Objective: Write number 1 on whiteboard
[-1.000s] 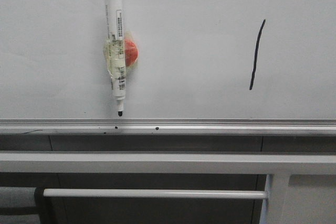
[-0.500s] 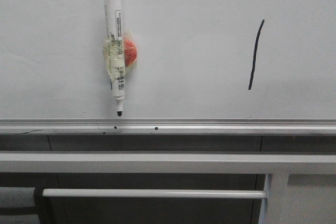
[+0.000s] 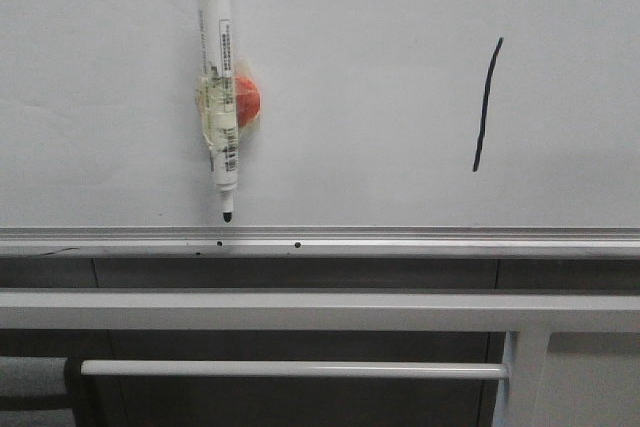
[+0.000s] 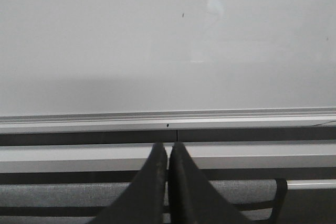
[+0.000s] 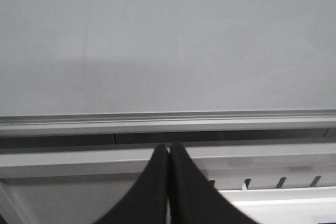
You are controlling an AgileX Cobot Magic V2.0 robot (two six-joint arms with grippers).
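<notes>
The number 1 (image 3: 487, 104) is sitting on the right half of the whiteboard (image 3: 380, 27) as one thin, slightly slanted black stroke, well right of the marker (image 3: 218, 82). The marker is hanging uncapped, tip down, against an orange magnet (image 3: 248, 100), its tip just above the silver rail (image 3: 420, 240). Both the left gripper (image 4: 168, 153) and the right gripper (image 5: 168, 153) are resting closed and empty, low in front of the rail. Judgement: writing looks done. Risks: an arm swinging up could be smearing the stroke; the uncapped tip could be drying out; the marker could be slipping off.
</notes>
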